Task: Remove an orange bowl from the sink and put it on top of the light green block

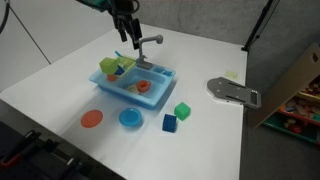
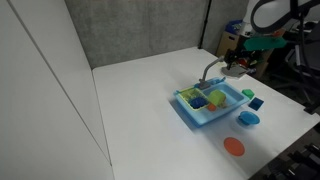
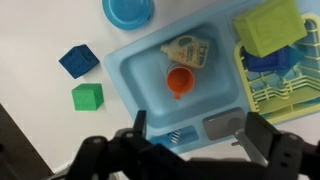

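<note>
i am hovering the open, empty gripper above the orange bowl, upright in the sink basin, and am judging it light, stiff, slick plastic, best pinched over one rim wall.

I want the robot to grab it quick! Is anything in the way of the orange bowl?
Nothing covers the orange bowl; it lies open in the sink. The grey faucet stands close beside the open gripper, and a yellowish toy lies next to the bowl.
</note>
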Action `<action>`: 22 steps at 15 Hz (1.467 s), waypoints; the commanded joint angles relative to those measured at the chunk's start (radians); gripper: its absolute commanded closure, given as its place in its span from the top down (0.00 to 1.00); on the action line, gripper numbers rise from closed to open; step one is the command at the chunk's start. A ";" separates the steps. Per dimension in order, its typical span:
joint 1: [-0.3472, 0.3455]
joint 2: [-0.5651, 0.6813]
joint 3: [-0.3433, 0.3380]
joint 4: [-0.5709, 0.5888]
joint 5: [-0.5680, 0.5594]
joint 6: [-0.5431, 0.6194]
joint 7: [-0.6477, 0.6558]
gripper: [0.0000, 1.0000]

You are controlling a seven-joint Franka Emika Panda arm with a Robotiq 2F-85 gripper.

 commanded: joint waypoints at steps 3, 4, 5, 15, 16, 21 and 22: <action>-0.011 0.084 -0.012 -0.003 0.060 0.153 -0.036 1.00; -0.011 0.104 -0.016 0.000 0.065 0.180 -0.036 1.00; -0.011 0.127 -0.019 0.005 0.070 0.200 -0.040 1.00; -0.039 0.303 -0.027 0.060 0.150 0.292 -0.099 1.00; -0.042 0.316 -0.028 0.068 0.158 0.291 -0.109 1.00; -0.054 0.372 -0.024 0.093 0.184 0.298 -0.144 1.00; -0.053 0.381 -0.024 0.096 0.184 0.302 -0.147 1.00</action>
